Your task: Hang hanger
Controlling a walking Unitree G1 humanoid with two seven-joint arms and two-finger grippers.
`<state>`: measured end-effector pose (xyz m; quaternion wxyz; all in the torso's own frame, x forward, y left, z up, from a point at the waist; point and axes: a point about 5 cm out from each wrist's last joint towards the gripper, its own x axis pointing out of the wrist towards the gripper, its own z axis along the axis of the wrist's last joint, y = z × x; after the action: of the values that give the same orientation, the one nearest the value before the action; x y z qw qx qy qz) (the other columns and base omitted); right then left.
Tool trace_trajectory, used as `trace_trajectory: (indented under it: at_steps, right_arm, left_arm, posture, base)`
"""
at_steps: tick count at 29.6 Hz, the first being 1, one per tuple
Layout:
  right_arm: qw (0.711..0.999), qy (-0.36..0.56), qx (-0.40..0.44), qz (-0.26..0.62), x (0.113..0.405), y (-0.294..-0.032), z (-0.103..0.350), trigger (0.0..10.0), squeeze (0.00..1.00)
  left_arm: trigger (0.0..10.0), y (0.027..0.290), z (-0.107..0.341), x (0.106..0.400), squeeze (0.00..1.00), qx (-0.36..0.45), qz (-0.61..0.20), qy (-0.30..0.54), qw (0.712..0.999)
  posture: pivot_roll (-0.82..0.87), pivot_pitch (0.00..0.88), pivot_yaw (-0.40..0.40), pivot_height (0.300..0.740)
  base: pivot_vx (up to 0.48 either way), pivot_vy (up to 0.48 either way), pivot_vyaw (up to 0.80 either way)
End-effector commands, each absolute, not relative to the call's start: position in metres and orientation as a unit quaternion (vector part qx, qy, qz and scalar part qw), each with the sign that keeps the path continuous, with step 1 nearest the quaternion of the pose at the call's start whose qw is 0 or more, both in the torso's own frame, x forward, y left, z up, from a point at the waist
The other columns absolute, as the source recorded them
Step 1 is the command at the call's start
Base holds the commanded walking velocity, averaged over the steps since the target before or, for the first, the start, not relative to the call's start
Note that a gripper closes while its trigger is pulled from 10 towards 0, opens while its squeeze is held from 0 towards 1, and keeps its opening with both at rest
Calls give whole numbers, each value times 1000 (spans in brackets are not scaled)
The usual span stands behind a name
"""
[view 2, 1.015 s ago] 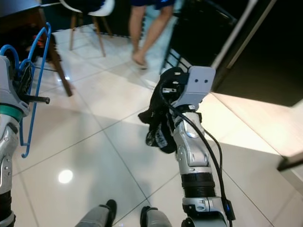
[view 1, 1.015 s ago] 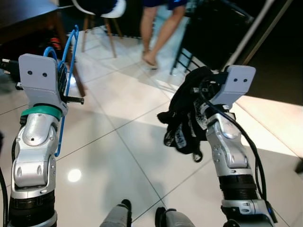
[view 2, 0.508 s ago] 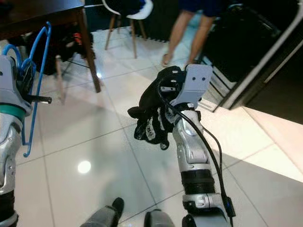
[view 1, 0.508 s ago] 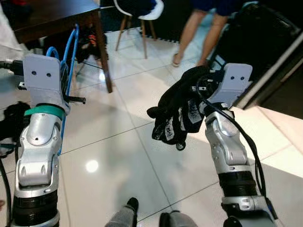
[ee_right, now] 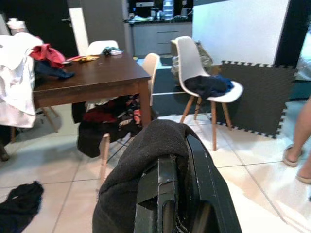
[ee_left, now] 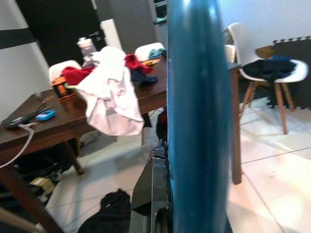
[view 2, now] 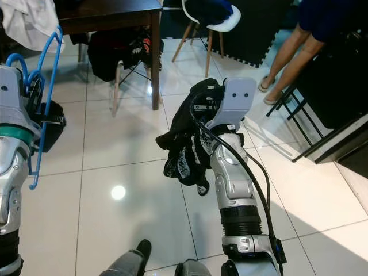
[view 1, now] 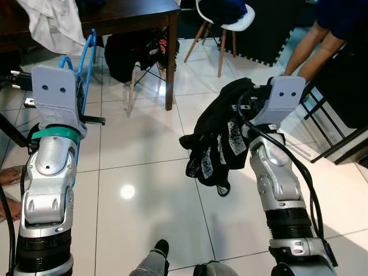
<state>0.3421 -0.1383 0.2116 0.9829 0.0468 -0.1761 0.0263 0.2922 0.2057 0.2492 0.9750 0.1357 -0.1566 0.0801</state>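
Hanging upright in the left gripper (view 1: 80,86), the blue hanger (view 1: 86,60) is showing as a thin wire frame: its hook is curling at the top beside the grey wrist block, and one long side is running down along the silver forearm to a small bend at the bottom. In the left wrist view the hanger (ee_left: 198,116) is crossing the picture as a thick blue bar, and the black fingers (ee_left: 154,194) are lying pressed against it, so the claw is pinching the hanger. The left arm is standing raised with the forearm about level, in front of the near edge of the dark wooden table (view 1: 129,14).

The right gripper (ee_right: 177,194) is pinching a black garment (view 1: 215,144), which is falling in folds over the fingers and is hanging down on the inner side of the right forearm; white print is showing on the cloth. This arm is raised too, to the right of the table's corner leg (view 1: 170,69).

On the table a white cloth (view 1: 54,23) is lying over the edge. Under the table a pile of dark things (view 1: 135,52) is sitting. Behind the table, to its right, a white chair (view 1: 221,23) with dark clothing on its seat is standing. Further right of the table a person's legs (view 1: 310,49) are showing, with sandals on the white tiled floor (view 1: 149,172).
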Motion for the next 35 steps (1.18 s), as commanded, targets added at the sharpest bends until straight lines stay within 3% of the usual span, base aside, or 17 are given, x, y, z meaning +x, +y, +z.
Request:
trace_trajectory:
  at_steps: [1, 6, 24, 35]
  right_arm:
    - [981, -187, 43, 23, 342, -140, 214, 10000, 0]
    - [981, -187, 47, 26, 342, -139, 214, 10000, 0]
    - [981, -190, 29, 23, 340, -140, 214, 10000, 0]
    - [980, -194, 39, -15, 342, -154, 216, 10000, 0]
  left_arm:
    - [10000, 207, 248, 293, 0, 139, 83, -157, 974]
    - [10000, 207, 249, 294, 0, 140, 85, -162, 973]
    - [10000, 207, 248, 298, 0, 140, 89, -159, 973]
    - [10000, 204, 247, 299, 0, 142, 82, -162, 973]
  posture:
    - [118, 53, -12, 740]
    - [117, 52, -13, 740]
    - [108, 56, -11, 740]
    - [106, 58, -9, 740]
  base:
    - [0, 0, 794]
    - [0, 0, 585]
    - [431, 0, 0]
    - [432, 0, 541]
